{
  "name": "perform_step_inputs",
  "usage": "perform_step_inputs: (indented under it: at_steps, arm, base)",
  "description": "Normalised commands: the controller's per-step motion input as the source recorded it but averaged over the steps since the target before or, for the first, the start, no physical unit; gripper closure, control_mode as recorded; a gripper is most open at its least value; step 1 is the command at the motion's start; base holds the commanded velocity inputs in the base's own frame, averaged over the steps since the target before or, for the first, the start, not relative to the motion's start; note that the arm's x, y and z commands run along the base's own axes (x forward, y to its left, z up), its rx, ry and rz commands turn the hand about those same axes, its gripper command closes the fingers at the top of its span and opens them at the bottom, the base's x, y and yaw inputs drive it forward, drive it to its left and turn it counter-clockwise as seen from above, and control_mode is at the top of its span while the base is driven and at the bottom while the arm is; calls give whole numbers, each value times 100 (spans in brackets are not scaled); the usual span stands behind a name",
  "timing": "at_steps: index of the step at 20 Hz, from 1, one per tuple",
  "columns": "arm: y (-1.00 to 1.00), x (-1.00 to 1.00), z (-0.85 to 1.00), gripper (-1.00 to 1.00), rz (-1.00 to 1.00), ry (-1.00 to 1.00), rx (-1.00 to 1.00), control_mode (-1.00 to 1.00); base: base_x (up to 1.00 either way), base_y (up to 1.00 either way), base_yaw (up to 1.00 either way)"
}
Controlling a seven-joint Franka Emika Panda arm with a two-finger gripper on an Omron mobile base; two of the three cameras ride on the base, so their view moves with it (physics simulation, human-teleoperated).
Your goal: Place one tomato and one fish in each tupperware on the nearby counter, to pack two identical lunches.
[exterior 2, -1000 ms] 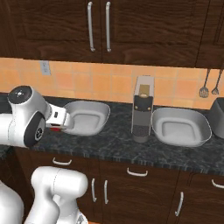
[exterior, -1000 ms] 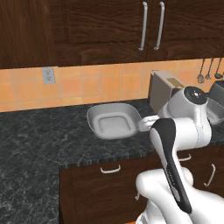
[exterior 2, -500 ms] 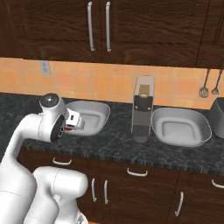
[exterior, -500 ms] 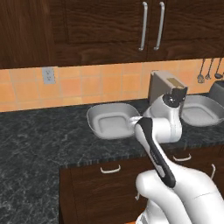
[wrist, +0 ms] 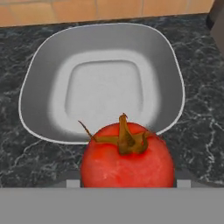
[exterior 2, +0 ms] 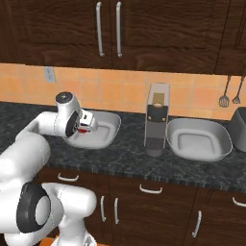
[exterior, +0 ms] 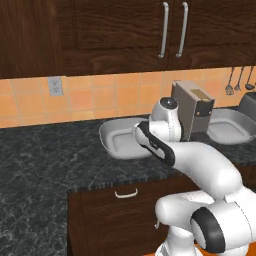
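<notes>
Tomato (wrist: 126,157) first: it sits red and stem-up right at the base of the hand view, clamped in the gripper (exterior 2: 87,124), whose fingertips show on either side of the fruit. From the right base camera a sliver of red shows at the hand, which hangs over the near left edge of the left tupperware (exterior 2: 98,130). So the arm is carrying the first item in, and I'd say the task is barely begun: both trays look bare inside, and the right tupperware (exterior 2: 198,139) beyond the coffee machine holds nothing either.

In the hand view the tomato lies over the tray's near rim rather than its flat middle. Next, I reckon, the hand wants to travel a little further forward over the tray's recessed floor, come down low, and only then let go, since a round tomato dropped on the sloped wall could roll.

Around all this runs the dark speckled counter (exterior: 45,165), with the orange tiled wall behind. No fish is anywhere I can see.
</notes>
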Motion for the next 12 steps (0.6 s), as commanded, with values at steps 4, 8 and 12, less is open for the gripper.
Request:
perform_step_inputs:
  at_steps: [4, 8, 12]
  arm:
    - [-18, 100, -40, 100, 4, 0, 6, -100]
    - [2, 100, -54, -100, 5, 0, 0, -100]
    - [-1, 100, -43, -100, -1, 0, -1, -100]
  base:
    - [0, 0, 0]
    - [0, 0, 0]
    - [0, 0, 0]
